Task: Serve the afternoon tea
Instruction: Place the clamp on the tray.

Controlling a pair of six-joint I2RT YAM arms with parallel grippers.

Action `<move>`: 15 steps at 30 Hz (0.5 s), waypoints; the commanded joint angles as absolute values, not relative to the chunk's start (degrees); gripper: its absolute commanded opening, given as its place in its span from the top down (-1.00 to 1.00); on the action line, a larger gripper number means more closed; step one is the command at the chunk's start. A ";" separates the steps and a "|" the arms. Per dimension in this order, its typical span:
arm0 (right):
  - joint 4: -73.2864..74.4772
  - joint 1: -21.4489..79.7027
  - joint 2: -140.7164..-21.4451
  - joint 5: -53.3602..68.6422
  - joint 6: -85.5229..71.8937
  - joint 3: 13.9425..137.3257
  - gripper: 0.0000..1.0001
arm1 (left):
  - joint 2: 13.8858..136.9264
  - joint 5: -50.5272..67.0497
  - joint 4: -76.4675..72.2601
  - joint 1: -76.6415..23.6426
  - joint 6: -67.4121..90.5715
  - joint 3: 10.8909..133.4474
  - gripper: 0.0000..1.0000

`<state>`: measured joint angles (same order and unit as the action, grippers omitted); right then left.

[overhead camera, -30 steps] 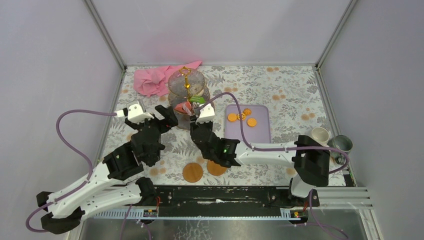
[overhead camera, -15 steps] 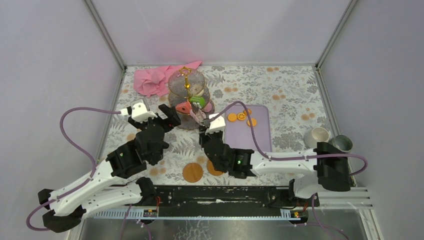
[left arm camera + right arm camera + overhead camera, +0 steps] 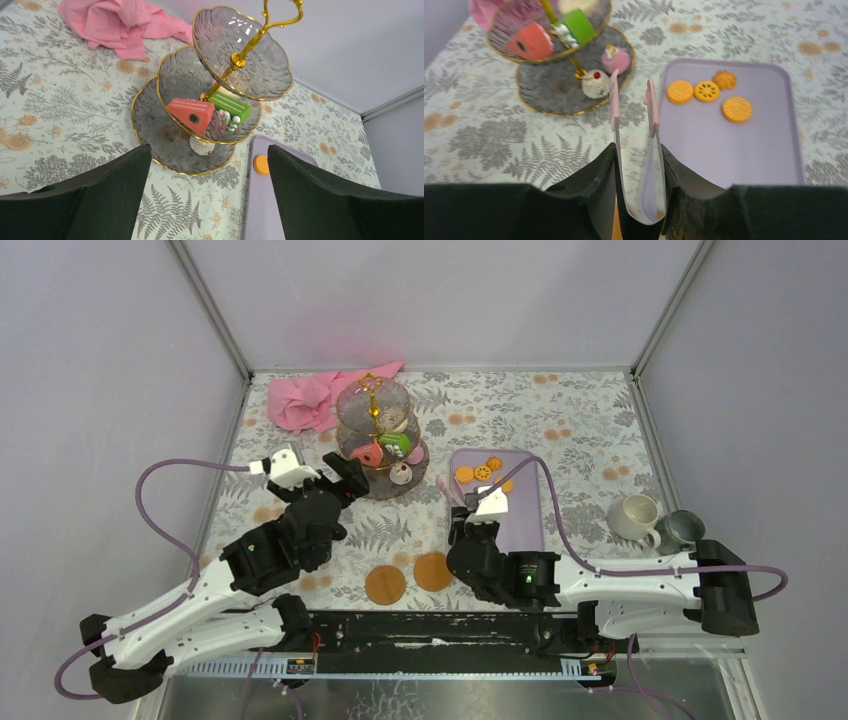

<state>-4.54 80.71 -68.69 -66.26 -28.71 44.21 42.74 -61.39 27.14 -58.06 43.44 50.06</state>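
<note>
The three-tier glass stand [image 3: 375, 430] with a gold stem carries a salmon wedge cake [image 3: 190, 114] and a green cake [image 3: 230, 105] on its middle tier. A white cupcake [image 3: 595, 82] and a pink cupcake [image 3: 616, 59] sit on the bottom tier. My right gripper [image 3: 636, 150] is shut on the pink tongs [image 3: 651, 112], whose tips hang empty over the tray's left edge. Several orange biscuits [image 3: 706, 91] lie on the lilac tray [image 3: 520, 520]. My left gripper [image 3: 207, 190] stands open just in front of the stand, empty. The cream mug [image 3: 635, 515] and grey-green mug [image 3: 685, 528] are at the right.
A pink cloth [image 3: 305, 400] is bunched at the back left behind the stand. Two round orange coasters [image 3: 385, 584] lie near the front edge between the arms. Grey walls enclose the table on three sides.
My right arm has drawn the tongs back from the stand's lower tier toward the tray's left edge. The left arm has edged slightly right. The cream mug is no longer partly hidden by the right arm.
</note>
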 commanded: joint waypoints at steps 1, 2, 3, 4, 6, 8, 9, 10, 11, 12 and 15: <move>8.81 80.84 -67.62 -72.92 -42.65 42.37 0.25 | 43.34 -60.48 27.87 -57.92 47.95 48.51 -0.86; 11.38 80.47 -68.20 -73.11 -45.39 42.22 0.25 | 43.33 -60.22 27.91 -57.92 48.25 48.32 -0.86; 14.01 79.93 -68.73 -72.74 -48.27 42.19 0.25 | 43.24 -60.00 27.93 -57.90 48.45 48.23 -0.86; 15.99 79.30 -69.41 -71.90 -50.29 41.99 0.25 | 43.06 -59.88 27.95 -57.92 48.57 48.12 -0.86; 16.85 78.22 -70.62 -70.00 -52.33 40.85 0.26 | 42.55 -59.60 27.95 -57.90 48.75 47.76 -0.86; 16.48 77.14 -72.12 -68.51 -53.86 39.47 0.27 | 41.86 -59.51 27.95 -57.92 48.91 47.34 -0.86; 16.15 76.64 -73.09 -67.82 -54.38 39.07 0.27 | 41.59 -59.55 27.95 -57.92 48.95 47.17 -0.86; 15.94 76.11 -74.14 -67.30 -55.08 38.69 0.28 | 41.35 -59.49 27.95 -57.91 49.02 47.04 -0.86; 15.55 75.73 -75.16 -66.84 -55.57 38.36 0.28 | 41.24 -59.38 27.91 -57.91 48.96 47.03 -0.85; 14.91 75.37 -76.15 -66.43 -56.00 38.00 0.29 | 41.12 -59.34 27.89 -57.92 48.91 47.07 -0.86; 13.92 74.37 -79.11 -65.26 -58.03 37.21 0.28 | 40.91 -59.33 27.86 -57.92 48.57 47.18 -0.86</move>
<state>14.76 75.66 -76.47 -65.32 -51.70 37.71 41.58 -58.89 27.51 -58.06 47.72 47.51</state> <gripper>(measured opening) 0.366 0.928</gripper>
